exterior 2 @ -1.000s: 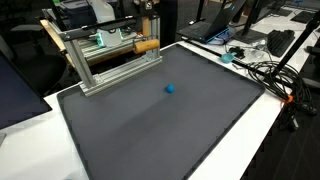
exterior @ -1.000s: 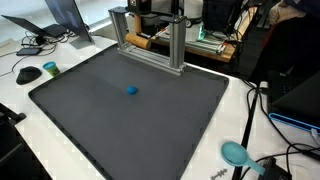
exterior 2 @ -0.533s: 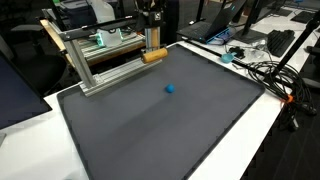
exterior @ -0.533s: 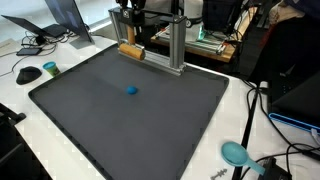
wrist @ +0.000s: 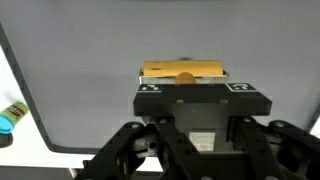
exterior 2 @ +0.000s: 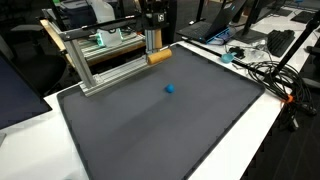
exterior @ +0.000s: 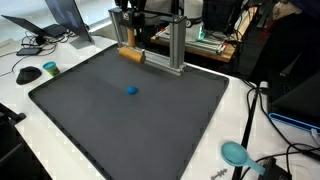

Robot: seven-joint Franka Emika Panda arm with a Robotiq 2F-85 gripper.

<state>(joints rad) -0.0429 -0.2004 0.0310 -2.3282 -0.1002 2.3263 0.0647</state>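
Note:
My gripper is shut on a tan wooden roller and holds it just above the far edge of the dark mat, in front of the aluminium frame. Both exterior views show this, with the gripper, roller and frame. In the wrist view the roller lies crosswise beyond the black gripper body; the fingertips are hidden. A small blue ball rests on the mat a short way in front of the roller, and also shows in an exterior view.
A mouse, a teal lid and a laptop lie beside the mat. A teal round object and cables sit off another side. A small blue and yellow item lies at the mat's edge.
My gripper has carried the wooden roller out from the aluminium frame, forward and down toward the mat's far edge. The blue ball has not moved.

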